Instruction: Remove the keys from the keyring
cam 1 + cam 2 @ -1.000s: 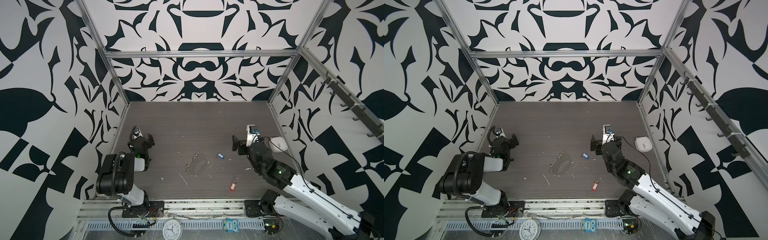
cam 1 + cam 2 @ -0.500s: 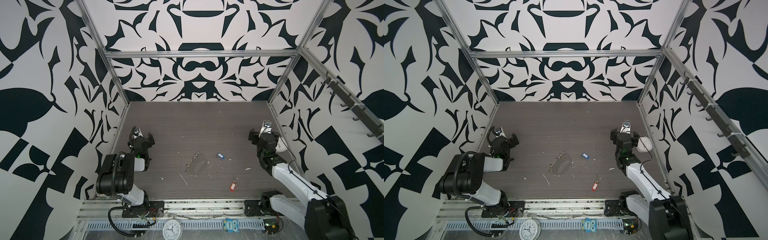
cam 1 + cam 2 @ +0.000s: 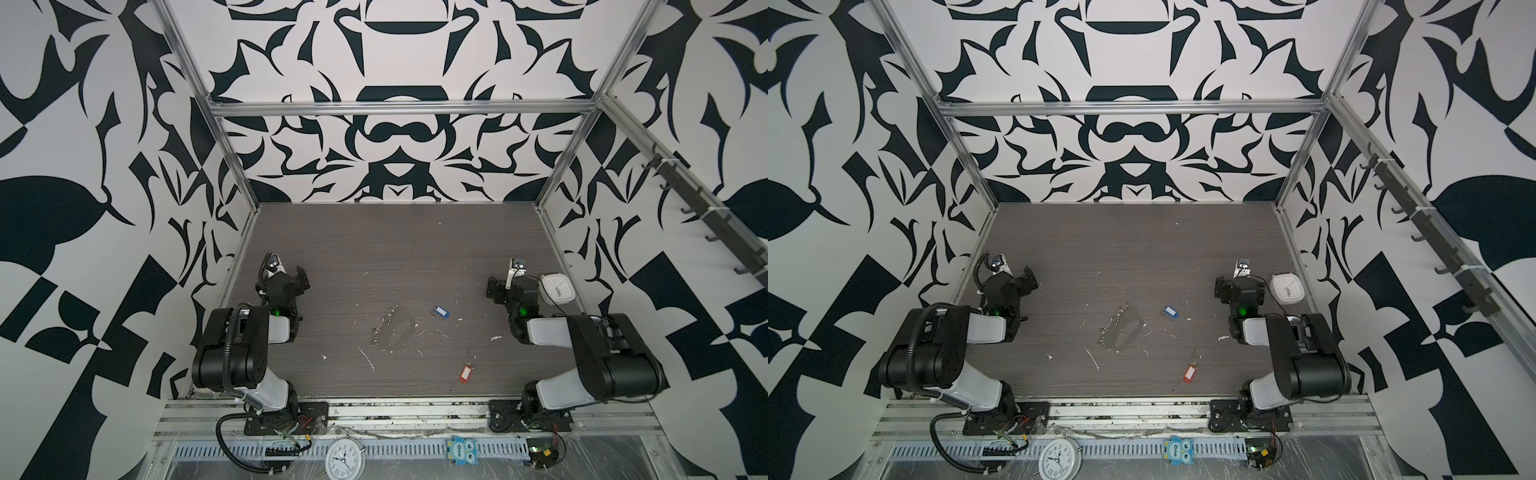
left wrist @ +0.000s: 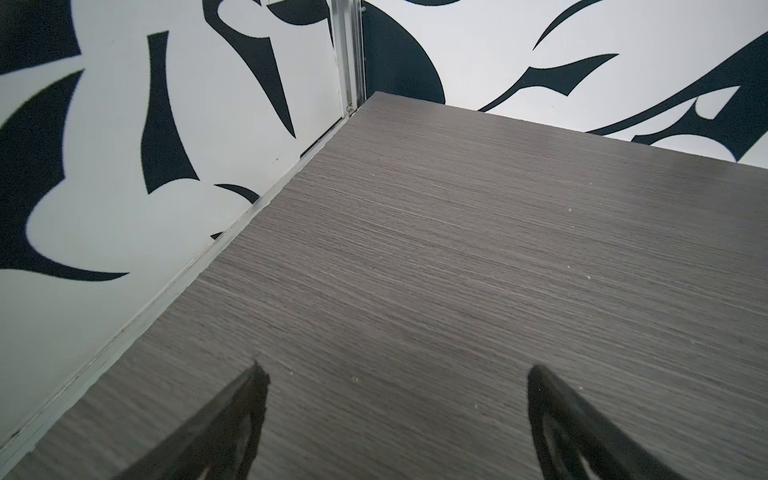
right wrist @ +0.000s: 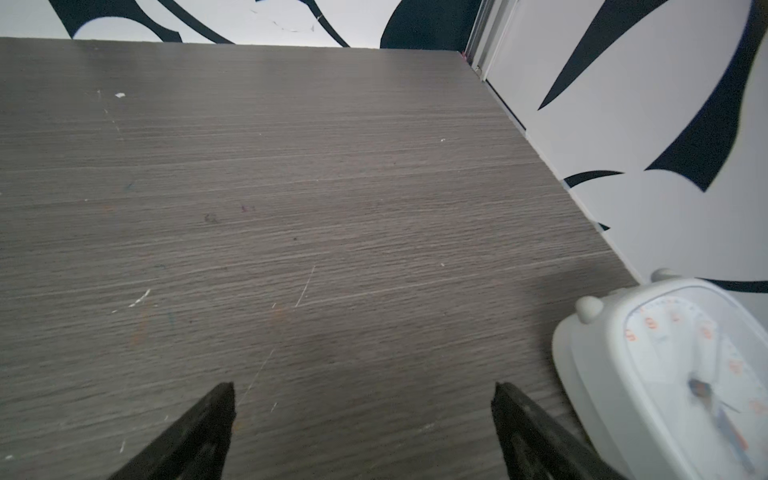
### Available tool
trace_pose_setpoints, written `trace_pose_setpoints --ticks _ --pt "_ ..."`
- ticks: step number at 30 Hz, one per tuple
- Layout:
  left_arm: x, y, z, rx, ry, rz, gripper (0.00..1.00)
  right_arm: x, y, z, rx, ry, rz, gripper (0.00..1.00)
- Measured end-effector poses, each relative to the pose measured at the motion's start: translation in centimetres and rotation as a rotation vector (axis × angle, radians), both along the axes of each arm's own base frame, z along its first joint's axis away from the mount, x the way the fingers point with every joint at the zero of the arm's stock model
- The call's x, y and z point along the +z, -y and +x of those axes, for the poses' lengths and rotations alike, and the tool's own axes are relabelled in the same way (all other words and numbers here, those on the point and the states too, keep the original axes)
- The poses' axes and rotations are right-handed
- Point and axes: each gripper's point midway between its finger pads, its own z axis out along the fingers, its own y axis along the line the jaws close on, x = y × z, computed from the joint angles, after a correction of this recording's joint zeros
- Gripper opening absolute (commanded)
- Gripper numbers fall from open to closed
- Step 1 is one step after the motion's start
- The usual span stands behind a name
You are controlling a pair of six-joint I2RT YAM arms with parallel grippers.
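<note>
The keyring (image 3: 385, 325) (image 3: 1112, 325), a short silvery chain, lies alone near the table's middle in both top views. The blue key (image 3: 440, 312) (image 3: 1170, 311) rests to its right, apart from it. The red key (image 3: 466, 372) (image 3: 1190, 372) lies nearer the front edge, also apart. My left gripper (image 3: 287, 277) (image 3: 1013, 281) (image 4: 395, 374) sits open by the left wall over bare table. By the right wall my right gripper (image 3: 510, 286) (image 3: 1239, 289) (image 5: 363, 390) is open too, nothing between its fingers. Neither wrist view shows keys or keyring.
A white square clock (image 3: 559, 287) (image 3: 1287, 287) (image 5: 685, 374) lies close beside the right gripper, against the right wall. White scuffs and a dark patch (image 3: 398, 332) mark the table round the chain. A round clock (image 3: 344, 459) and a blue owl figure (image 3: 461, 449) sit on the front rail.
The right arm has drawn back from near the blue key to the right wall and folded up, gripper still open. The left arm, keys and keyring have not moved.
</note>
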Motion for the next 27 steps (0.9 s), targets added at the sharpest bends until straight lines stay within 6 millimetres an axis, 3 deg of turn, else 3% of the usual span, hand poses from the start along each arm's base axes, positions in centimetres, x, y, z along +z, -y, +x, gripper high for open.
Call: trace_pose_setpoints --ticks 2,11,27 --pt "0.0 0.0 0.0 0.0 0.0 0.0 1.0 -0.9 -0.1 -0.2 0.006 -0.026 0.002 1.0" --pt "0.0 0.0 0.0 0.0 0.0 0.0 0.99 0.6 -0.2 0.6 0.01 0.045 0.011 1.0" --pt "0.0 0.0 0.0 0.0 0.0 0.0 0.99 0.7 -2.1 1.1 0.112 0.044 0.042 1.0"
